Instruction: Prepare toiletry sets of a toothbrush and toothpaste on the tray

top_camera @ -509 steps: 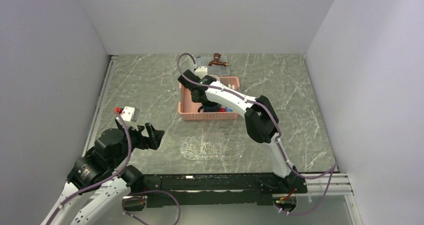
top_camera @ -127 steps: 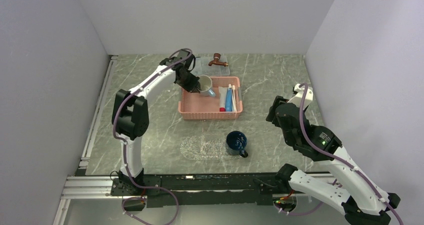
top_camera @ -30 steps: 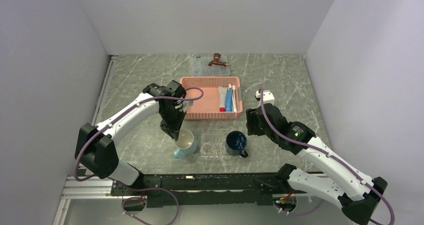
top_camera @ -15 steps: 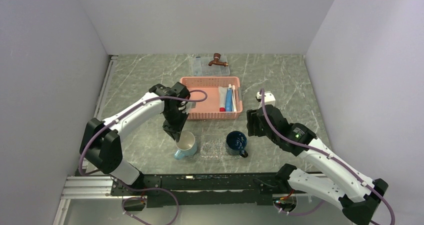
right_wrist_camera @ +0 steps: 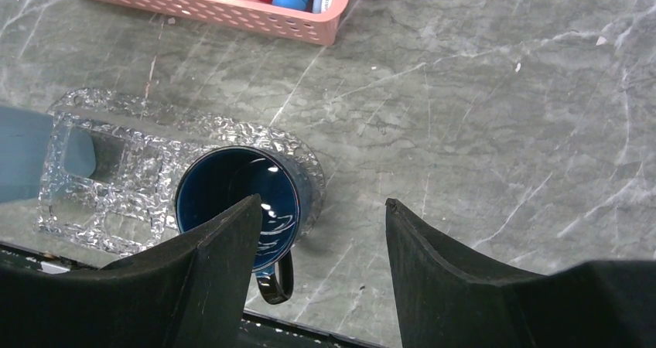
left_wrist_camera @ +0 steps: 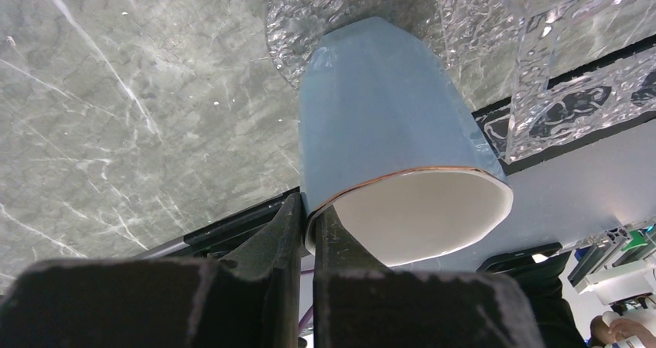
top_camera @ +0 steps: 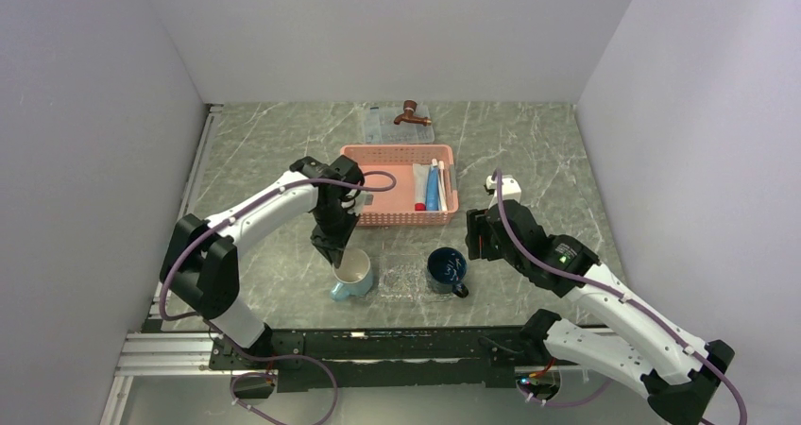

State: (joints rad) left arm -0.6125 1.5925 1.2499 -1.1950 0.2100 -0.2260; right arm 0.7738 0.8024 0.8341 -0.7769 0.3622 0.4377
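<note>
Grey marble counter (top_camera: 529,151) carried a clear tray (top_camera: 401,279) near its front edge. The left end effector (left_wrist_camera: 308,232) pinched the rim of a pale blue mug (top_camera: 352,274) at the tray's left end. The right end effector (right_wrist_camera: 322,203) hung partly open above a dark blue mug (top_camera: 446,269) on the tray's right end. The toothpaste (top_camera: 432,191) and toothbrush (top_camera: 441,181) lay in the pink basket (top_camera: 378,219) behind.

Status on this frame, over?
Left claw shut on light-blue mug rim, at left end of tray. Right claw open above dark mug. Toothpaste, toothbrush in pink basket. Nothing covering them.
</note>
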